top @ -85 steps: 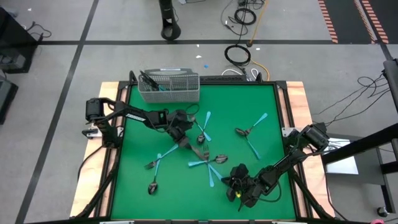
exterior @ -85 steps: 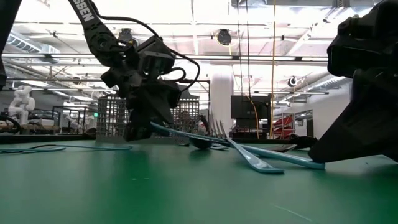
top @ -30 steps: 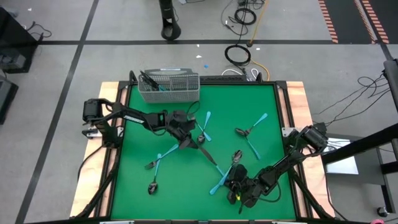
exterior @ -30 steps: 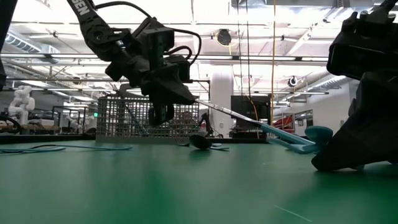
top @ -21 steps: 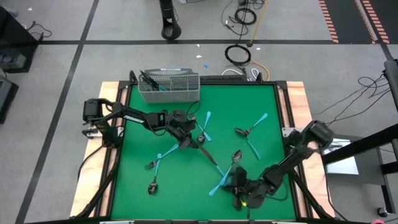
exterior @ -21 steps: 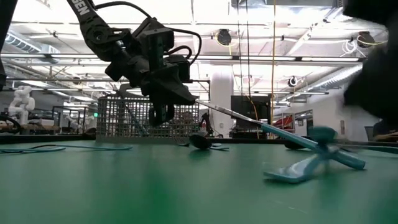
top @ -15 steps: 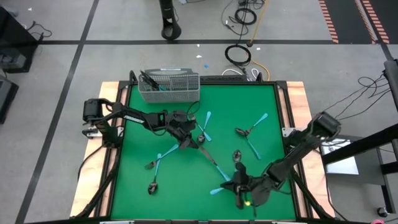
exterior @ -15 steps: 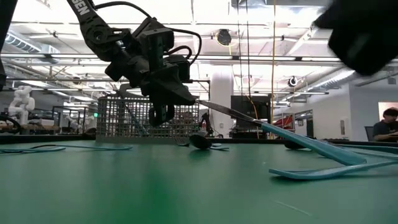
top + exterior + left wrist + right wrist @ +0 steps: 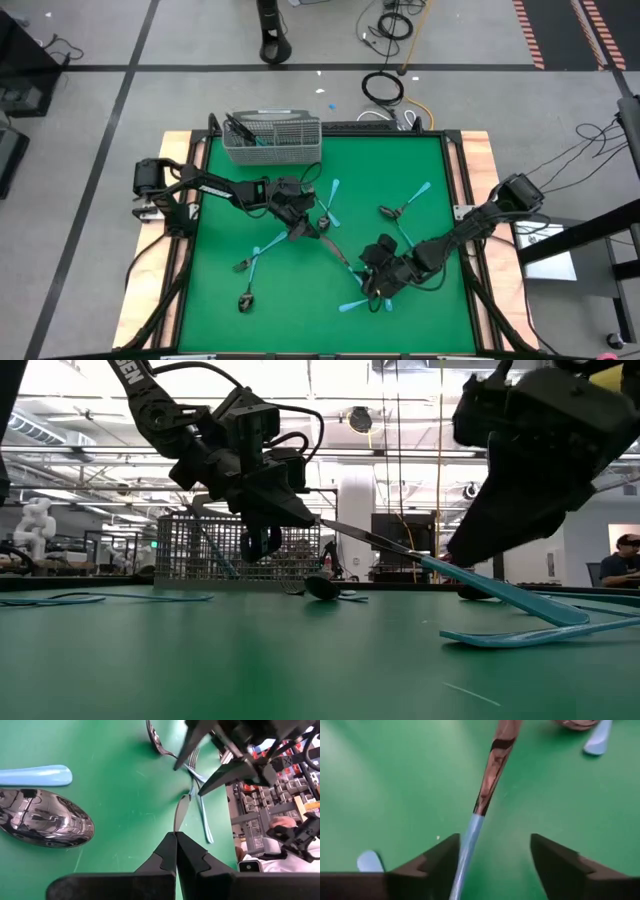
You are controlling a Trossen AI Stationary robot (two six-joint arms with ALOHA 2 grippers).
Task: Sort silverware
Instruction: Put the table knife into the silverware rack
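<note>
Landmark: we place everything from the grey wire-mesh basket [image 9: 272, 139], which stands at the far edge of the green table [image 9: 420, 180] and already holds a few pieces.
Left gripper: we see the left gripper [image 9: 297, 226] a little nearer than the basket, its fingers [image 9: 172, 851] pressed together on the metal end of a long utensil [image 9: 440, 570].
Held utensil: its metal part leaves the pinch and its light blue handle slopes down to the table, pointing away from the basket toward the right gripper.
Right gripper: we find the right gripper [image 9: 377, 281] well away from the basket, on the near right part of the table, its fingers [image 9: 559, 861] spread wide and holding nothing; the blue handle runs between them.
Silverware, near side: a blue-handled piece [image 9: 352, 304] lies flat just beyond the right gripper, farther still from the basket.
Silverware, basket side: a blue-handled spoon [image 9: 329, 205] lies just beside the left gripper, below the basket.
Silverware, right: we see two crossed pieces [image 9: 404, 213] off to the right of the basket.
Silverware, left: we count two more [image 9: 247, 278], well nearer than the basket.
</note>
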